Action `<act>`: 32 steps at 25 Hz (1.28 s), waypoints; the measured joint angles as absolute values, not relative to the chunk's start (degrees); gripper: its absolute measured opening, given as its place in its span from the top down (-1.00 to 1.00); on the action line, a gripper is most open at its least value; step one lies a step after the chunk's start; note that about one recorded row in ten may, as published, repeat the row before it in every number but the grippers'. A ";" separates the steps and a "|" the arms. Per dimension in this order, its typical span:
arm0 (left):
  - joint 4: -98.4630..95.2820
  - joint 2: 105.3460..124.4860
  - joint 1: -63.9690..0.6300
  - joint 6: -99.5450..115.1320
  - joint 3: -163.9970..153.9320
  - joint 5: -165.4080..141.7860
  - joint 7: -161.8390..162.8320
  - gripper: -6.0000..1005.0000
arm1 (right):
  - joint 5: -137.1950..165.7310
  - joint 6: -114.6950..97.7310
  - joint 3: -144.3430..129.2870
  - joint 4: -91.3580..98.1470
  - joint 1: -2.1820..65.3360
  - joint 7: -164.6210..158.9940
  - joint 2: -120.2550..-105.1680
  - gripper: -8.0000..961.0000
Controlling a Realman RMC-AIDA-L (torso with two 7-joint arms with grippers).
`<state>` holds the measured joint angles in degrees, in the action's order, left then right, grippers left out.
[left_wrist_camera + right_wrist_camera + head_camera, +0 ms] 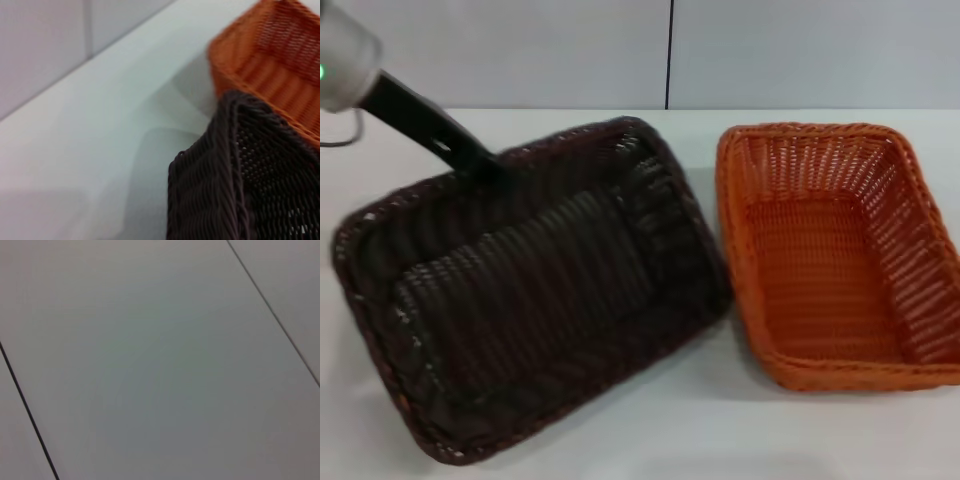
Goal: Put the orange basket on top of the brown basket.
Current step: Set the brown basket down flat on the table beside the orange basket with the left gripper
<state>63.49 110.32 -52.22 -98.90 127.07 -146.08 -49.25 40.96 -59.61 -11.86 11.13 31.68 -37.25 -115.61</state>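
The brown basket (520,290) is held tilted at the left of the white table, turned at an angle, its right corner close to the orange basket (835,255). The orange basket stands upright and empty at the right. My left gripper (480,160) reaches in from the upper left and is shut on the far rim of the brown basket. The left wrist view shows a corner of the brown basket (240,175) with the orange basket (270,60) just behind it. My right gripper is out of view; its wrist view shows only a plain grey panelled surface.
The white table (650,430) runs under both baskets, with bare surface in front of them. A grey panelled wall (570,50) stands behind the table's far edge.
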 joint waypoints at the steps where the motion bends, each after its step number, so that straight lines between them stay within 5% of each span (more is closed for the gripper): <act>1: 62.14 110.99 -53.00 -98.43 126.95 -146.00 -50.22 0.57 | 40.96 -59.61 -11.86 11.11 31.57 -37.25 -115.64 -0.39; 12: 50.83 116.93 -60.61 -90.70 126.87 -145.77 -57.14 0.56 | 40.96 -59.60 -11.86 10.49 31.12 -37.27 -115.75 -0.39; 28: 54.07 117.59 -58.08 -92.64 126.47 -145.70 -55.97 0.56 | 40.96 -59.55 -11.86 10.74 31.54 -37.27 -115.70 -0.39; 32: 54.71 117.58 -57.51 -92.00 127.26 -145.38 -56.05 0.11 | 40.96 -59.55 -11.88 10.89 31.66 -37.27 -115.68 -0.39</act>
<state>54.71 117.58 -57.51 -92.00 127.26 -145.38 -56.05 40.96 -59.55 -11.88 10.89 31.66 -37.27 -115.68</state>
